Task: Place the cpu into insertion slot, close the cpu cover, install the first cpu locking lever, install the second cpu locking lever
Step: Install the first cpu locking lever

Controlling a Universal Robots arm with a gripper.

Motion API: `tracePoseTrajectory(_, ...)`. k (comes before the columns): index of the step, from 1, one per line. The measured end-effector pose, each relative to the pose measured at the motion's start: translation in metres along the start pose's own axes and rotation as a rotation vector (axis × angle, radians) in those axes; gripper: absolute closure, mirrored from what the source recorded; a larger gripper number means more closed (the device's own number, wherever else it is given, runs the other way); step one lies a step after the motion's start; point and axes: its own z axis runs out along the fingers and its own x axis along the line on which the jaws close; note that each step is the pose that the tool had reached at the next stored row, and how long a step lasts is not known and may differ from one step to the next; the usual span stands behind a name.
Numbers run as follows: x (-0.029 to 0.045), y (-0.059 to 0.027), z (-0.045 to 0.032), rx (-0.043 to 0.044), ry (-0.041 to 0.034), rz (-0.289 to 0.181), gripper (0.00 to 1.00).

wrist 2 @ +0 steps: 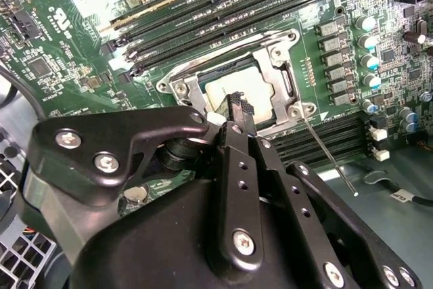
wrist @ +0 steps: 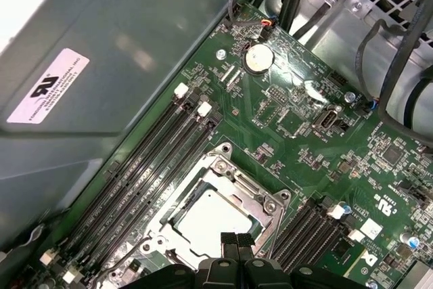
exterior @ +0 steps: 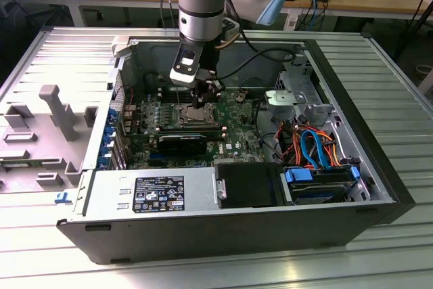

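The cpu [wrist: 211, 220] lies flat in the insertion slot [exterior: 191, 114] on the green board, its dull silver top [wrist 2: 230, 88] facing up. The cpu cover [wrist: 252, 195] lies over it as a silver frame, with the chip showing through its window [wrist 2: 276, 76]. One thin locking lever [wrist 2: 329, 159] sticks out free from the socket's corner, over the black memory slots. My gripper [wrist: 236, 240] hovers just above the edge of the chip, fingers shut together with nothing between them [wrist 2: 238, 105]. In the exterior view the gripper [exterior: 201, 103] hangs over the socket inside the open case.
Long black memory slots [wrist: 152, 160] run on both sides of the socket. The case's grey wall [wrist: 101, 65] stands close beside them. A black fan shroud [exterior: 183, 144], a power supply [exterior: 152, 191], and bundled orange and blue cables [exterior: 311, 143] fill the rest of the case.
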Motion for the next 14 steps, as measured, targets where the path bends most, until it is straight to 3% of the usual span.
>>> tracePoseTrajectory(14, 0.0000, 0.0000, 0.0000, -0.0009, -0.0007, -0.040, 0.89)
